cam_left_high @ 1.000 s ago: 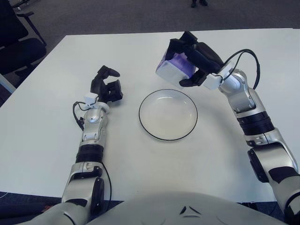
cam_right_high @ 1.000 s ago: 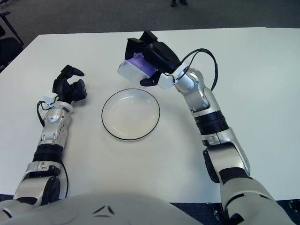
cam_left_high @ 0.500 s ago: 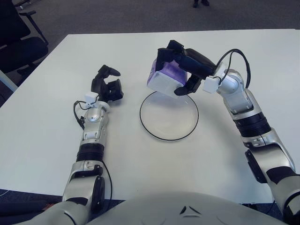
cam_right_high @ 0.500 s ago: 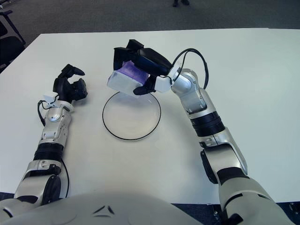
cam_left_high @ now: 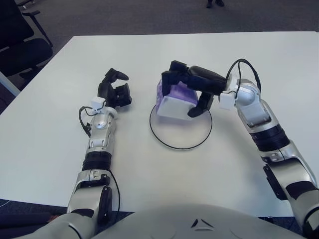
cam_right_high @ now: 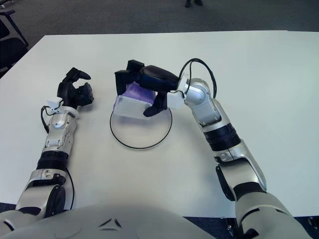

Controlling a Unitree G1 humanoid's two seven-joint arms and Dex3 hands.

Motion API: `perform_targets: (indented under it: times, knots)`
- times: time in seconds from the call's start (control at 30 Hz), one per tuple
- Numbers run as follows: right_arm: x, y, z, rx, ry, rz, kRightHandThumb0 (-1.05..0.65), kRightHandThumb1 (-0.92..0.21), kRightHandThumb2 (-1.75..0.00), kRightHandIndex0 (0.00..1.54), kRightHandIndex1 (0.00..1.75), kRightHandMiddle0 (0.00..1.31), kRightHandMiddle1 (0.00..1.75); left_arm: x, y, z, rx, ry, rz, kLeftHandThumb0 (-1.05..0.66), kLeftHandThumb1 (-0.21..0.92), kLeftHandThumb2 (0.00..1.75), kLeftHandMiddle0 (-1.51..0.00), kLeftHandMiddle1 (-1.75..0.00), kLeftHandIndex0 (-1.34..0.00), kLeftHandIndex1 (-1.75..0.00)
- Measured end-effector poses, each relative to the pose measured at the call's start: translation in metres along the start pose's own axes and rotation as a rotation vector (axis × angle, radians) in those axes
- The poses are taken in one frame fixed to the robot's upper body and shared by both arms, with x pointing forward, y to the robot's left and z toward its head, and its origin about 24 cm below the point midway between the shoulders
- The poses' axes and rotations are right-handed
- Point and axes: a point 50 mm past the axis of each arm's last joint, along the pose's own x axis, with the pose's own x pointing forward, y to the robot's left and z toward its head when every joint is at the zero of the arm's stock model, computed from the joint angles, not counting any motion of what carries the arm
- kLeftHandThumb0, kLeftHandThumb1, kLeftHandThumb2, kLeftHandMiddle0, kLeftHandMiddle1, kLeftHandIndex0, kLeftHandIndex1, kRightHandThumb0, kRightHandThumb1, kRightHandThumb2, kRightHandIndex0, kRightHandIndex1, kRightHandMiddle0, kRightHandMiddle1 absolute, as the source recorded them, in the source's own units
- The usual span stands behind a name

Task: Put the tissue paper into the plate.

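Note:
The tissue paper is a white and purple pack point(cam_left_high: 175, 101), held by my right hand point(cam_left_high: 192, 89), whose fingers are curled over its top and side. The pack hangs over the far left part of the round clear plate point(cam_left_high: 185, 140) with a dark rim, just above or touching it; contact cannot be told. My left hand point(cam_left_high: 114, 92) rests on the table left of the plate, fingers relaxed and empty.
The plate sits on a wide white table point(cam_left_high: 60, 134). A dark office chair point(cam_left_high: 20, 45) stands off the table's far left corner. Grey carpet lies beyond the far edge.
My right hand has carried the tissue pack left and down, from above the plate's far right rim to low over the plate's far left part. The left hand has not moved.

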Motion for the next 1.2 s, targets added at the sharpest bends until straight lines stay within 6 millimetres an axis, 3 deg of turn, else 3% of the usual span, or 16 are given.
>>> perform_targets:
  times: [0.77,1.03,1.2]
  knots:
    - [-0.006,0.010,0.009,-0.022,0.007,0.007,0.00,0.07,-1.75,0.89,1.75,0.71,1.70,0.001,0.004,-0.008,0.020,0.043,0.001,-0.47,0.35,1.27,-1.23,-1.75,-0.58,-1.75]
    - [-0.010,0.012,0.006,0.015,0.057,0.053,0.00,-0.05,-1.61,0.80,1.69,0.61,1.74,0.001,0.004,-0.007,0.017,0.037,0.000,-0.47,0.34,1.29,-1.28,-1.75,-0.59,-1.75]
    - [-0.014,0.013,0.002,0.047,0.115,0.118,0.00,-0.08,-1.54,0.77,1.74,0.66,1.60,0.001,0.003,-0.005,0.012,0.030,0.000,-0.48,0.33,1.30,-1.30,-1.75,-0.60,-1.75]
